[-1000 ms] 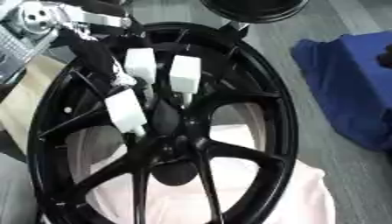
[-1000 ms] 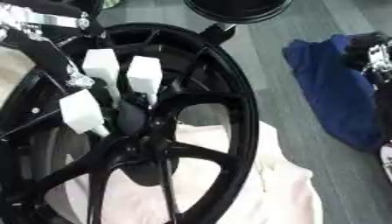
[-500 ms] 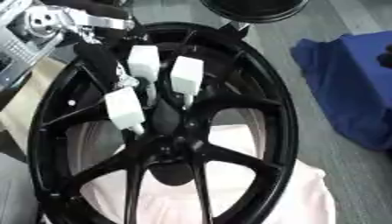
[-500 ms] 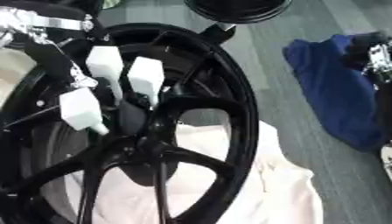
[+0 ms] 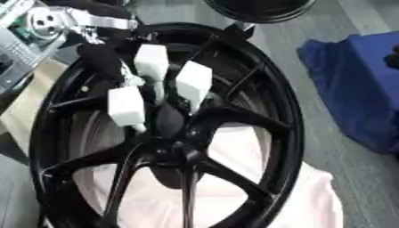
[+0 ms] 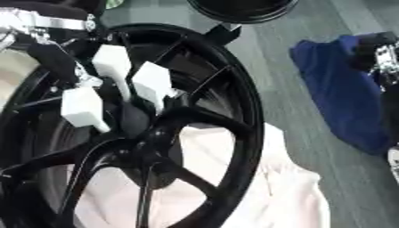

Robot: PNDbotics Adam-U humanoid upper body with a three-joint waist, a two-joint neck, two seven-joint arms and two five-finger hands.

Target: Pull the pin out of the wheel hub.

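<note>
Fingers at the hub, white-headed pins in plain view

Our left hand (image 5: pixel 152 87) has its black and silver fingers (image 5: pixel 193 83) beside a white-headed pin at the hub (image 5: pixel 173 133) of the black wheel (image 5: pixel 277 111) (lying on a pale cloth (image 5: pixel 311 200)); whether they hold the pin we cannot tell. We judge it small, rigid, slippery, best pinched at its head, its axis along the hub bore. The right hand (image 6: pixel 382 58) shows at the right edge.
</note>
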